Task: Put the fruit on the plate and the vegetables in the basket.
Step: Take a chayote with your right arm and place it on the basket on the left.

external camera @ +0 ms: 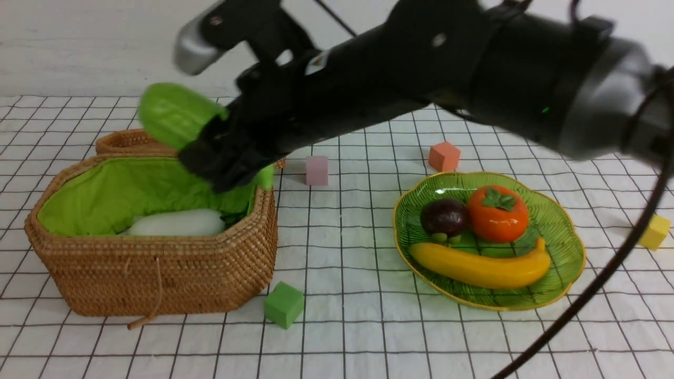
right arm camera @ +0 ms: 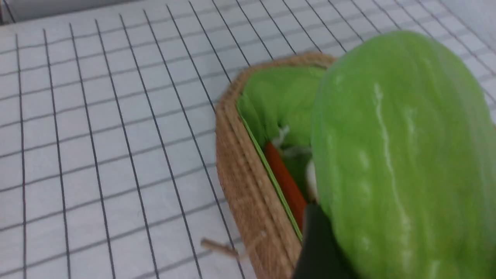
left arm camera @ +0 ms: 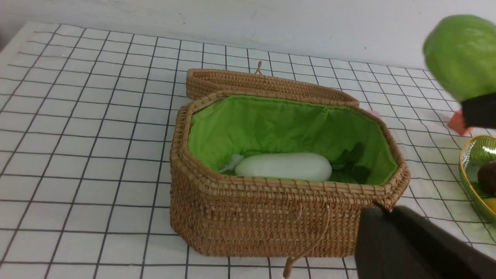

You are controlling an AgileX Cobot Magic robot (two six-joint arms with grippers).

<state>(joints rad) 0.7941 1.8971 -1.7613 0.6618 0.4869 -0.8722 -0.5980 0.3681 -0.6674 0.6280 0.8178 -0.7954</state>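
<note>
My right gripper (external camera: 224, 158) is shut on the light-green cucumber (external camera: 174, 113) and holds it above the far side of the open wicker basket (external camera: 158, 263). The cucumber fills the right wrist view (right arm camera: 403, 155) and shows in the left wrist view (left arm camera: 459, 54). The white radish (external camera: 176, 223) lies in the basket, and the orange carrot (right arm camera: 285, 182) lies along one wall. The green plate (external camera: 568, 231) holds the banana (external camera: 479, 266), mangosteen (external camera: 444, 217) and persimmon (external camera: 497, 213). My left gripper (left arm camera: 381, 211) is shut and empty, held high, out of the front view.
The basket's lid (external camera: 131, 141) lies open behind it. Foam cubes sit on the grid cloth: green (external camera: 284, 304) by the basket's front corner, pink (external camera: 316, 170), orange (external camera: 444, 156), yellow (external camera: 654, 231). A black cable (external camera: 605, 273) hangs at the right.
</note>
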